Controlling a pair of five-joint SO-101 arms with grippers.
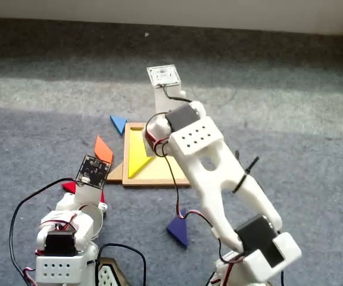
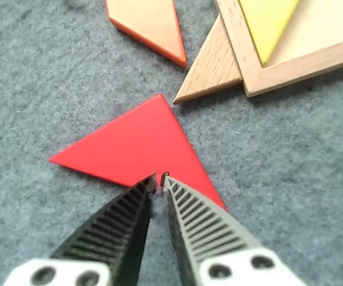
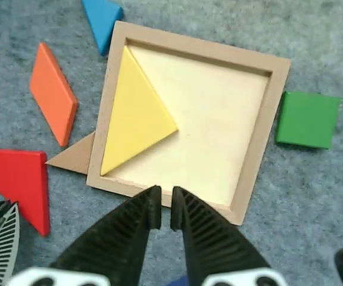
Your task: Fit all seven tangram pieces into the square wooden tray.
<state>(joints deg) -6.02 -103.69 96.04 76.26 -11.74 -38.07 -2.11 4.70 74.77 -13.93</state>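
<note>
Left claw (image 2: 158, 182): tips together at red triangle (image 2: 140, 149); judged best parted to straddle its edge. Right claw (image 3: 161, 208): together, over square wooden tray (image 3: 258, 140).

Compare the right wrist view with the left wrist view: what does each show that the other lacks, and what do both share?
Right wrist view, not the left: the green square, the blue triangle, the right gripper, the whole wooden tray. Left wrist view, not the right: no further object, just a closer look at the left gripper, shut, tips at the edge of the red triangle. Shared: yellow triangle, orange parallelogram, wooden triangle, a tray corner.
</note>
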